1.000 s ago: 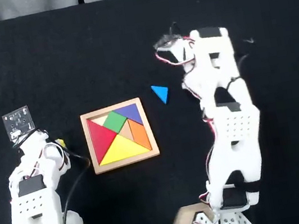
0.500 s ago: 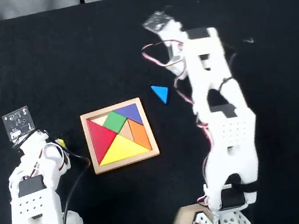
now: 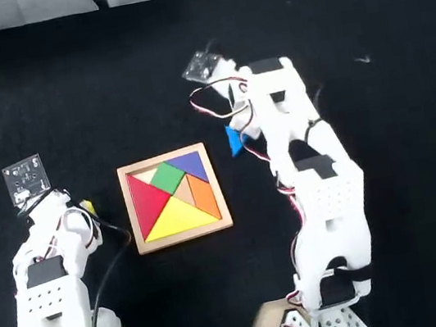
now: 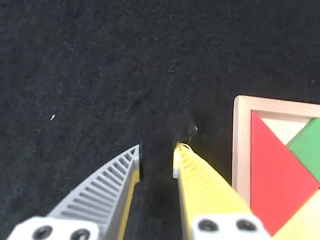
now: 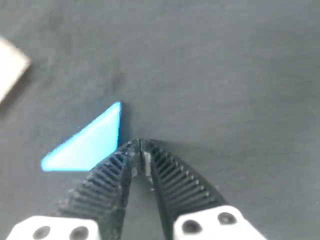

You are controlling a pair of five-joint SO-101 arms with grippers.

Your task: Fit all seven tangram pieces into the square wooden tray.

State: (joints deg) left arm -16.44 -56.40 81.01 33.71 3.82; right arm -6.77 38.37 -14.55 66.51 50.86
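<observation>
The square wooden tray [image 3: 203, 147] lies at mid-table and holds several coloured pieces; a pale triangular patch [image 3: 145, 175] shows in its far left corner. The small blue triangle [image 3: 233, 139] lies on the black cloth just right of the tray, partly covered by the right arm [image 3: 275, 105]. In the right wrist view my right gripper [image 5: 140, 146] is shut with nothing in it, its tips beside the edge of the blue triangle [image 5: 85, 142]. My left gripper [image 4: 157, 149] hovers left of the tray's rim [image 4: 242, 145], open by a narrow gap with nothing between.
Black cloth covers the table on all sides of the tray. The left arm [image 3: 49, 273] stands at the near left and the right arm's base [image 3: 336, 277] at the near middle. The tray's corner [image 5: 12, 65] is a pale blur.
The right arm has swung left and come down over the blue triangle, now partly covering it. The left arm and tray have stayed put; the triangle has turned and shifted slightly.
</observation>
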